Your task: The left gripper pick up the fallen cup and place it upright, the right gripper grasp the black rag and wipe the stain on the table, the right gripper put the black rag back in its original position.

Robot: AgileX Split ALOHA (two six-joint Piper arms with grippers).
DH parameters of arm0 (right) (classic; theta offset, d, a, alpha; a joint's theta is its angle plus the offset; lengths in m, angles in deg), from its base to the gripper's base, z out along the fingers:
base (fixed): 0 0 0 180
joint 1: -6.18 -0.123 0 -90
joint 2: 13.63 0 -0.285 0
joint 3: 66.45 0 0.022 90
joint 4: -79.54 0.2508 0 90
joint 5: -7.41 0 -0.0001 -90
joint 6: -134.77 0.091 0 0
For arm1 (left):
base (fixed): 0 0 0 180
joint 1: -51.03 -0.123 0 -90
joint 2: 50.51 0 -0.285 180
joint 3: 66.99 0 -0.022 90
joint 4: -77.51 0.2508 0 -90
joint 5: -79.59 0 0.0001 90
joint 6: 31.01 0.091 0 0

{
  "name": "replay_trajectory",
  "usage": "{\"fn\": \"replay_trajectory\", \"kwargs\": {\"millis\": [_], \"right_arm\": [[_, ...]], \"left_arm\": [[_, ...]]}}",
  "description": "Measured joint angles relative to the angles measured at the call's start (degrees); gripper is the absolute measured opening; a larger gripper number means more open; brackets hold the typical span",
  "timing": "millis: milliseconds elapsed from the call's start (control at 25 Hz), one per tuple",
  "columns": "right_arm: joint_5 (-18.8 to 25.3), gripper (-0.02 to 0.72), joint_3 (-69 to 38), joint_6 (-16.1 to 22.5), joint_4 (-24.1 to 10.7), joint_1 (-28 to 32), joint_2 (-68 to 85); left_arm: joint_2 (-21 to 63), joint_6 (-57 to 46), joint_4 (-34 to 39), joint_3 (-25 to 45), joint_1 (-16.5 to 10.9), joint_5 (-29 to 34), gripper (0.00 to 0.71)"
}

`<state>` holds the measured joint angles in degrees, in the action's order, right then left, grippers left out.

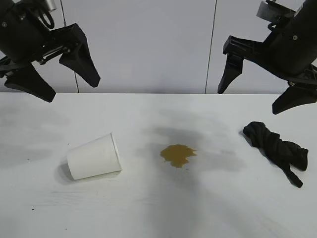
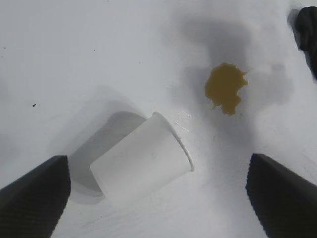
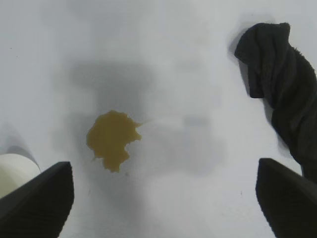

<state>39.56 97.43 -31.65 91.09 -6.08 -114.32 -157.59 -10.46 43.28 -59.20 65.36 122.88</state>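
Fallen cup [image 1: 94,156] untouched, left end effector [image 1: 58,78], right end effector [image 1: 257,89] wide open, empty

Bright, even light; soft shadows on table [image 1: 158,208]

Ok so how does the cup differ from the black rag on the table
The cup is white, smooth and rigid, lying tipped on its side; the black rag is dark, soft and bunched into a twisted heap. The cup lies left of the stain, the rag to its right. Both rest on the table, untouched by either gripper.
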Motion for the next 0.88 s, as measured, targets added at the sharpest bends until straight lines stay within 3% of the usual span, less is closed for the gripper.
{"fn": "replay_trajectory", "kwargs": {"millis": [880], "right_arm": [[0.07,0.694,0.0,0.0,0.0,0.0,0.0]], "left_arm": [[0.0,0.0,0.83,0.0,0.0,-0.12,0.694]]}}
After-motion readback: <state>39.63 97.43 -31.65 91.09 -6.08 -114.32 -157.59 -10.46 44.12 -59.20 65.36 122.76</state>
